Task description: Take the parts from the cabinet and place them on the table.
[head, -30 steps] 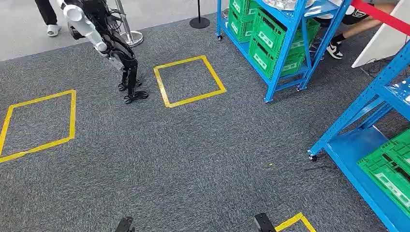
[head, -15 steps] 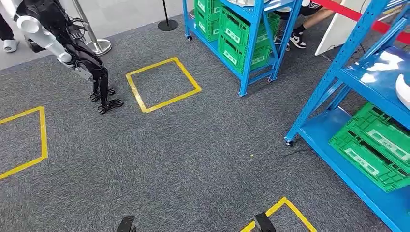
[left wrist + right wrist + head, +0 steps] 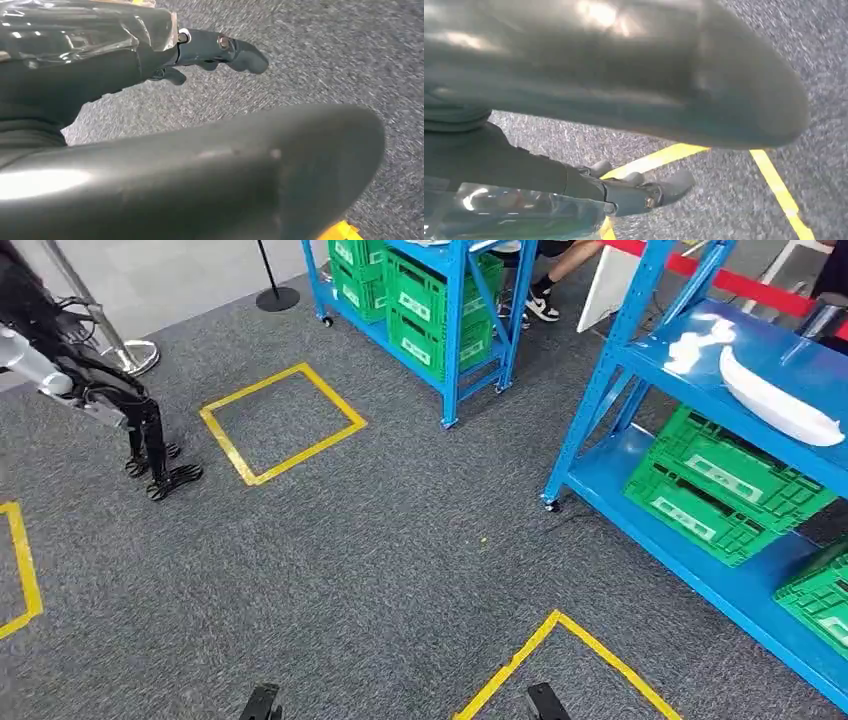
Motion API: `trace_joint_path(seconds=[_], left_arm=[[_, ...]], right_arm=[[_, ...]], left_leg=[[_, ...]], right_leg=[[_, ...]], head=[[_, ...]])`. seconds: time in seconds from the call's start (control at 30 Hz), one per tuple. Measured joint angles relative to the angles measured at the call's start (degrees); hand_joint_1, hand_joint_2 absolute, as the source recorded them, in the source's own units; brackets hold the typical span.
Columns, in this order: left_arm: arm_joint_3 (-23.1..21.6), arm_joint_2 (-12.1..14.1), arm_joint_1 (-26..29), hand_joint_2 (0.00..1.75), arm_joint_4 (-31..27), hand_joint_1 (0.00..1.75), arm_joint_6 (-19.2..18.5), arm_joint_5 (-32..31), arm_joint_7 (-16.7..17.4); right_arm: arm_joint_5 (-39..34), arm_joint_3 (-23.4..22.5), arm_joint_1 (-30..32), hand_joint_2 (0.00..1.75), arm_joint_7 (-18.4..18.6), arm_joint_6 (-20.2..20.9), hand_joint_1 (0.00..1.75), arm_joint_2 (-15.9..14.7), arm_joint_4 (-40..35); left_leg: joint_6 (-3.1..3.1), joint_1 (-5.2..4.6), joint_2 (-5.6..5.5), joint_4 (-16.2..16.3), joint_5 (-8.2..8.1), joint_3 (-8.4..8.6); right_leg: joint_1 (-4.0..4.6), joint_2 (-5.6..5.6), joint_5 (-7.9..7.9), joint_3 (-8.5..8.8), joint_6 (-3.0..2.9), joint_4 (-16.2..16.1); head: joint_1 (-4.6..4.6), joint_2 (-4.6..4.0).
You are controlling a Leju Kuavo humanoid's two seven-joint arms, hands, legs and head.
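Part [image 3: 778, 400], white, on the blue cabinet [image 3: 640, 335] shelf at upper right; left hand [image 3: 150, 60] and right hand [image 3: 589, 190] hang with fingers apart, empty.

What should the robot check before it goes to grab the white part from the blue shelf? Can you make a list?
1. White part lying on the blue shelf, in sight: ok.
2. Nothing lying on the grey carpet toward the shelf: ok.
3. Left hand holds nothing, fingers stretched out: ok.
4. Right hand holds nothing: ok.
5. Close enough to reach the part: not ok, both arms hang over the carpet.
6. Other robot stands well off to the left: ok.
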Motion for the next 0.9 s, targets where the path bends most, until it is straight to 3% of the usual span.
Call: trace_joint_path(seconds=[0.07,0.1,0.13,0.17,0.23,0.27,0.3,0.33,0.4,0.43,0.47,0.57,0.6,0.63,0.67,0.7,0.77,0.8,0.83,0.87,0.9], left_arm=[[0.00,-0.02,-0.05,0.00,-0.11,0.00,-0.04,-0.28,0.02],[0.00,0.13,-0.07,0.00,-0.15,0.00,-0.20,-0.50,0.00],[-0.02,0.20,-0.04,0.00,-0.18,0.00,-0.63,-0.57,-0.11],[-0.07,0.24,0.07,0.00,-0.17,0.00,-0.92,-0.61,-0.22],[-0.20,0.48,0.24,0.00,-0.15,0.00,-1.20,-0.61,-0.33],[-0.31,0.52,0.25,0.00,-0.15,0.00,-1.22,-0.63,-0.37],[-0.37,0.55,0.25,0.00,-0.15,0.00,-1.22,-0.63,-0.39],[-0.44,0.57,0.25,0.00,-0.15,0.00,-1.22,-0.63,-0.42],[-0.52,0.63,0.23,0.00,-0.15,0.00,-1.25,-0.63,-0.46],[-0.55,0.74,0.21,0.00,-0.15,0.00,-1.25,-0.63,-0.46],[-0.59,0.85,0.21,0.00,-0.15,0.00,-1.29,-0.64,-0.46],[-0.63,1.01,0.16,0.00,-0.15,0.00,-1.33,-0.61,-0.81],[-0.63,0.98,0.07,0.00,-0.15,0.00,-1.38,-0.61,-0.98],[-0.63,0.98,-0.07,0.00,-0.15,0.00,-1.49,-0.57,-1.07],[-0.61,0.96,0.02,0.00,-0.15,0.00,-1.51,-0.55,-1.18],[-0.61,1.01,0.12,0.00,-0.11,0.00,-1.57,-0.55,-1.18],[-0.63,0.87,0.44,0.00,-0.04,0.00,-1.68,-0.46,-1.18],[-0.63,0.87,0.50,0.00,-0.02,0.00,-1.68,-0.46,-1.18],[-0.63,0.87,0.50,0.00,-0.02,0.00,-1.68,-0.46,-1.18],[-0.63,0.85,0.49,0.00,-0.02,0.00,-1.68,-0.46,-1.18],[-0.63,0.85,0.48,0.00,-0.02,0.00,-1.71,-0.46,-1.18]], right_arm=[[-0.02,-0.02,0.14,0.00,0.02,-0.02,0.00,-0.11,0.00],[-0.04,-0.02,0.21,0.00,0.02,-0.02,0.00,-0.11,0.00],[-0.09,-0.02,0.23,0.00,0.04,-0.04,0.00,-0.11,0.00],[-0.09,-0.04,0.19,0.00,0.04,-0.07,0.00,-0.07,0.00],[-0.09,-0.02,0.18,0.00,0.04,-0.07,0.00,0.13,0.00],[-0.11,-0.02,0.30,0.00,0.04,-0.07,0.00,0.13,0.00],[-0.11,-0.02,0.40,0.00,0.04,-0.09,0.00,0.11,0.00],[-0.11,-0.02,0.45,0.00,0.06,-0.09,0.00,0.11,0.00],[-0.11,-0.02,0.42,0.00,0.04,-0.09,0.00,0.15,0.00],[-0.11,-0.02,0.38,0.00,0.04,-0.09,0.00,0.26,0.00],[-0.11,-0.04,0.31,0.00,0.04,-0.09,0.00,0.35,0.00],[-0.13,-0.02,0.57,0.00,0.04,-0.11,0.00,0.46,0.00],[-0.13,-0.02,0.78,0.00,0.04,-0.11,0.00,0.44,0.02],[-0.15,-0.02,0.90,0.00,0.04,-0.13,0.00,0.35,0.02],[-0.17,-0.02,0.82,0.00,0.09,-0.13,0.00,0.37,0.02],[-0.15,0.00,0.56,0.00,0.02,-0.13,0.00,0.35,0.00],[-0.18,0.00,0.52,0.00,0.00,-0.13,0.00,0.31,0.00],[-0.17,0.00,0.67,0.00,0.02,-0.13,0.00,0.31,0.00],[-0.18,0.00,0.82,0.00,0.02,-0.13,0.00,0.26,0.00],[-0.18,0.00,0.87,0.00,0.02,-0.13,0.00,0.20,0.00],[-0.18,0.00,0.83,0.00,0.02,-0.13,0.00,0.15,0.00]], left_leg=[[-0.42,0.17,0.96,-0.02,0.22,0.01],[-0.97,0.51,-0.27,0.48,-0.24,-0.32],[-1.57,0.81,-3.55,1.93,-2.02,-0.74],[-1.92,1.09,-5.14,5.10,-4.58,-1.87],[-2.30,1.47,-5.93,14.33,-9.45,-5.50],[-2.35,1.53,-5.93,17.55,-10.47,-6.76],[-2.30,1.57,-5.94,17.74,-9.94,-6.62],[-2.13,1.60,-6.05,15.04,-8.20,-5.07],[-1.45,1.60,-7.43,4.55,-3.34,0.89],[-0.97,1.59,-10.26,0.17,-2.68,3.26],[-0.81,1.45,-10.99,-0.31,-3.14,3.54],[0.01,0.76,-9.13,-0.40,-2.55,3.08],[0.64,0.97,-8.22,-1.90,-1.48,2.97],[0.83,1.19,-7.41,-2.70,-0.65,3.51],[1.58,1.08,-6.92,-3.22,-0.25,3.15],[1.58,0.76,-5.97,-3.21,0.12,2.71],[1.75,0.34,-4.08,-3.15,0.39,2.12],[1.72,0.30,-3.36,-3.10,0.51,1.89],[1.62,0.28,-2.62,-3.06,0.61,1.75],[1.54,0.28,-1.87,-2.97,0.64,1.67],[1.47,0.29,-1.16,-2.66,0.59,1.55]], right_leg=[[0.17,0.91,0.43,-0.36,-0.74,-0.07],[-0.51,1.48,0.81,-0.33,-1.21,-0.20],[-0.57,2.04,1.08,-0.56,-1.63,-0.20],[-0.56,2.53,1.32,-0.79,-1.93,-0.20],[-0.41,3.88,1.80,-1.38,-2.06,-0.17],[-0.34,4.61,2.01,-1.65,-1.89,-0.16],[-0.32,5.39,2.24,-1.86,-1.78,-0.16],[-0.32,6.11,2.49,-2.01,-1.62,-0.16],[-0.32,7.66,2.85,-2.08,-1.28,-0.17],[-0.46,8.20,3.13,-2.13,-1.21,-0.21],[-0.20,8.72,3.45,-2.40,-0.71,-0.23],[-0.78,10.23,4.38,-2.97,0.64,-0.76],[-0.29,10.89,4.77,-3.34,1.11,-0.93],[-0.14,7.95,3.92,-4.41,0.70,0.34],[0.22,5.42,1.57,-5.70,-0.05,3.19],[0.22,4.32,-0.87,-7.60,-0.53,7.70],[0.02,3.55,-4.25,-10.69,-0.51,16.11],[-0.01,3.42,-4.49,-10.61,-0.02,17.13],[-0.04,3.29,-3.82,-8.89,0.59,15.05],[-0.06,2.89,-2.40,-5.77,1.28,10.36],[-0.08,1.70,-0.80,-1.92,1.82,4.24]], head=[[0.11,0.00],[0.13,0.00],[-0.09,0.00],[-0.04,0.00],[-0.07,0.00],[-0.04,0.00],[-0.04,0.00],[-0.04,0.00],[-0.04,0.00],[-0.04,0.00],[0.07,0.00],[-0.04,0.00],[0.00,0.00],[0.07,0.00],[0.55,0.00],[0.70,0.00],[0.68,0.00],[0.72,0.00],[0.72,0.00],[0.77,0.00],[0.74,0.00]])
